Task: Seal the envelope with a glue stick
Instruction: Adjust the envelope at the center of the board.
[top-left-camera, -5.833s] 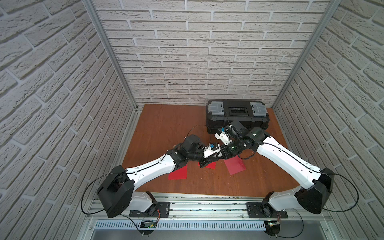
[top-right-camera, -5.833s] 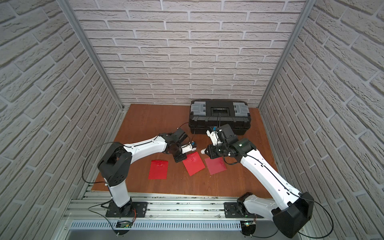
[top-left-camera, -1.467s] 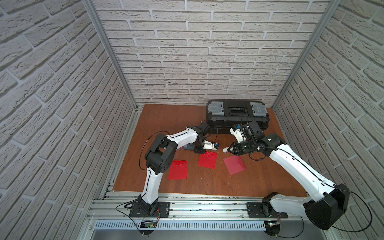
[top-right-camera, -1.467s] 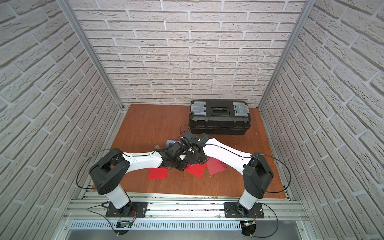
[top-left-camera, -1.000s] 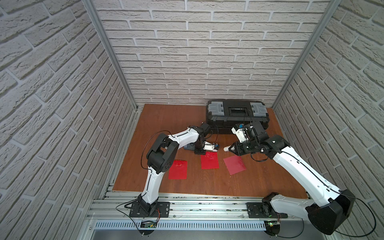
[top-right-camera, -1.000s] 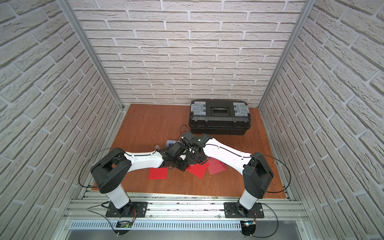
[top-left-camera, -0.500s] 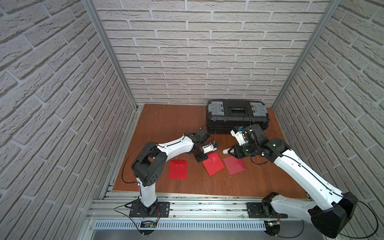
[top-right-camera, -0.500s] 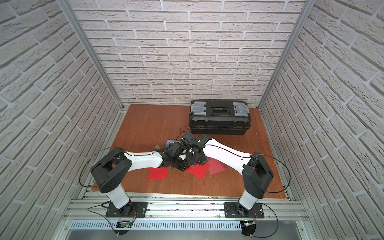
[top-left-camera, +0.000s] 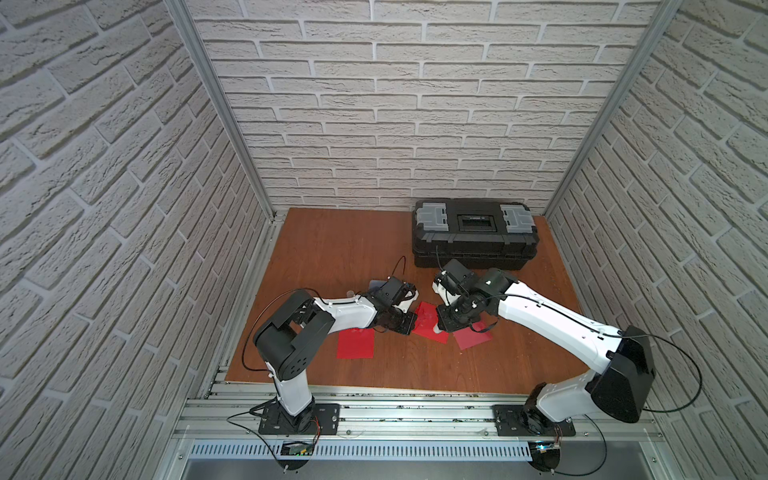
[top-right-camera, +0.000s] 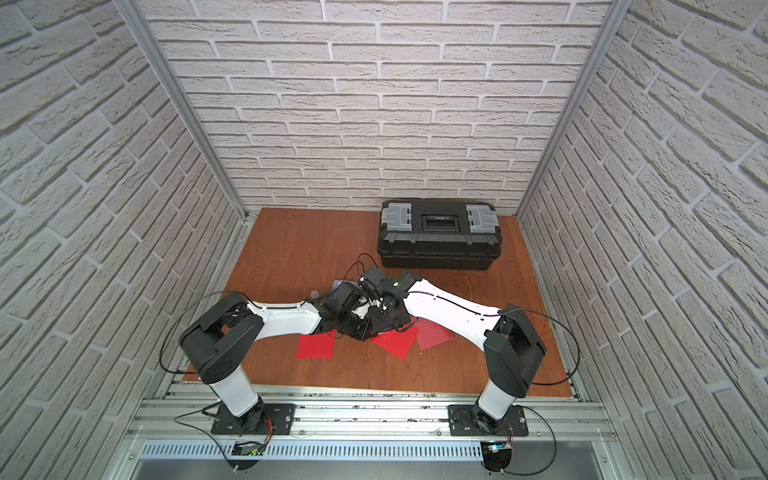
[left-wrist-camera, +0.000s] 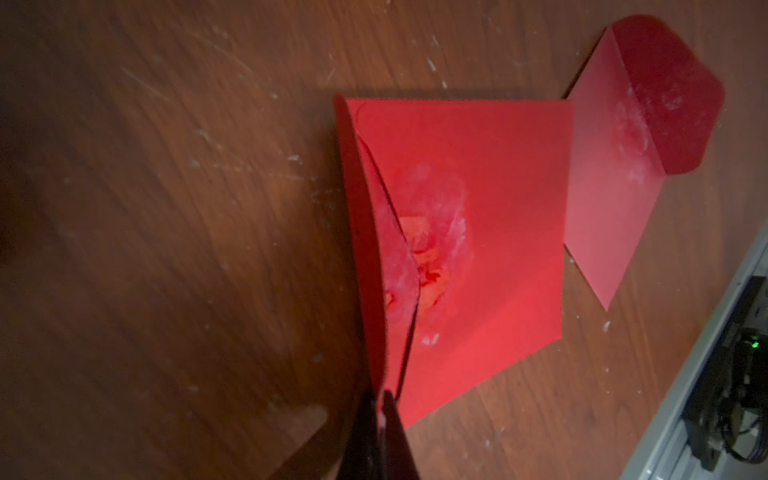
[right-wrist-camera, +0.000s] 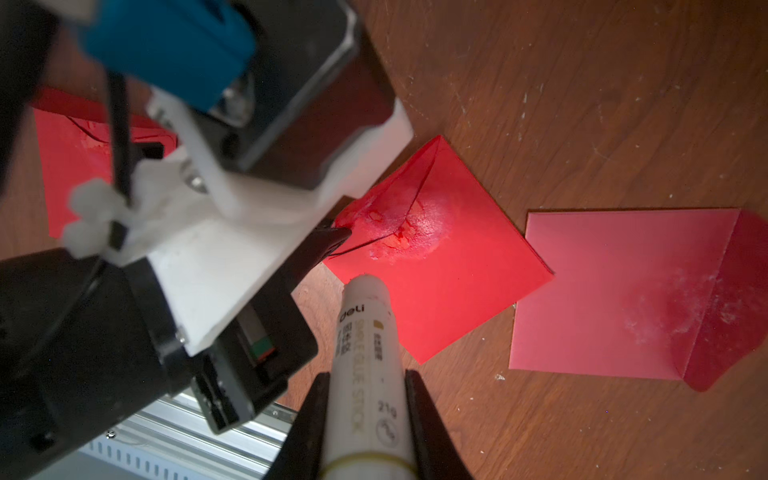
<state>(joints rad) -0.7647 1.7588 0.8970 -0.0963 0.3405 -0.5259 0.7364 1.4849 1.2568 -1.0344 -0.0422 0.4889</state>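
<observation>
The red envelope (top-left-camera: 428, 328) (top-right-camera: 395, 343) (left-wrist-camera: 478, 249) (right-wrist-camera: 440, 270) lies in the middle of three, with white glue smears on its body. My left gripper (top-left-camera: 409, 322) (left-wrist-camera: 382, 401) is shut on its flap (left-wrist-camera: 365, 257) and holds it lifted on edge. My right gripper (top-left-camera: 441, 322) (right-wrist-camera: 367, 376) is shut on the white glue stick (right-wrist-camera: 365, 345). The stick points down at the envelope's near edge, just beside the left fingers (right-wrist-camera: 328, 239). Whether its tip touches the paper I cannot tell.
A second red envelope (top-left-camera: 473, 336) (right-wrist-camera: 615, 299) lies to the right with its flap open, and a third (top-left-camera: 355, 343) (top-right-camera: 316, 345) lies to the left, partly under my left arm. A black toolbox (top-left-camera: 473, 232) stands at the back. A grey-blue object (top-left-camera: 376, 284) sits behind my left wrist.
My right gripper has brought the glue stick in from the right and down over the middle envelope. My left gripper has shut on the flap.
</observation>
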